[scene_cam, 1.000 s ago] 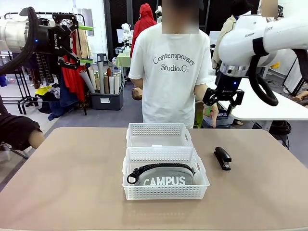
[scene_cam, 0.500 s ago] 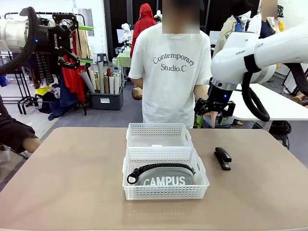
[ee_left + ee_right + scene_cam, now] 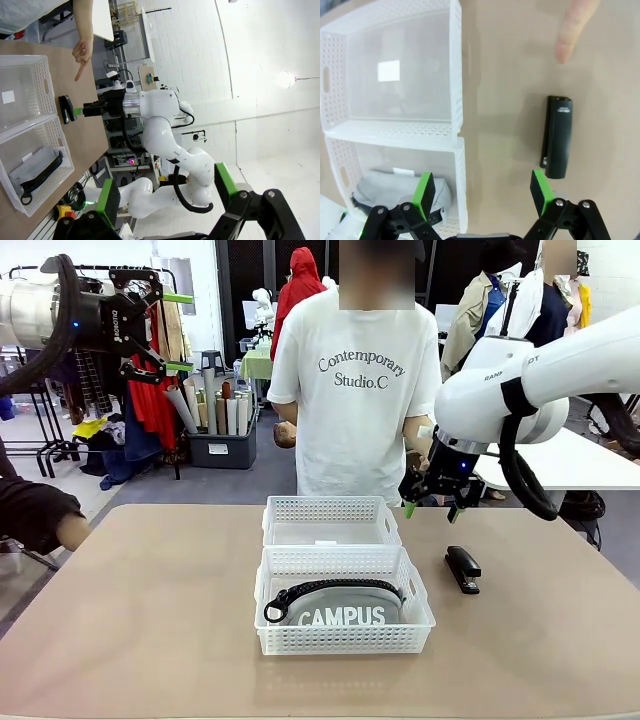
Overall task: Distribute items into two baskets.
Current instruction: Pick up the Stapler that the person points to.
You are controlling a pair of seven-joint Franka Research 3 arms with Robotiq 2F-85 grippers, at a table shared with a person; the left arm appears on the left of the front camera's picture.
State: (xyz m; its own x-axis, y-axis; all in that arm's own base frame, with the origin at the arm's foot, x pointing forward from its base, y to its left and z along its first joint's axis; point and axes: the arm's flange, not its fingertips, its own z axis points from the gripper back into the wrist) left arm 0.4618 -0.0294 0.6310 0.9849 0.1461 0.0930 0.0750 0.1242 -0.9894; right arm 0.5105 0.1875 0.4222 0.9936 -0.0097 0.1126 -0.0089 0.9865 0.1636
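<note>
Across our tan table [image 3: 150,590], the pouch [image 3: 340,605] lies in the near basket [image 3: 345,638]. The stapler [image 3: 462,568] sits toward the right edge, so our right gripper [image 3: 430,505] hovers spread near it. Our left gripper [image 3: 178,332] is spread too, parked high.

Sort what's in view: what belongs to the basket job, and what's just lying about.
Job:
- grey CAMPUS pouch, in the near basket
- black stapler, on the table beside the baskets
- far basket, no item in it
- right gripper, fingers open, near the stapler

Lying about:
- grey bin of rolls on the floor
- hanging clothes
- white table behind
</note>
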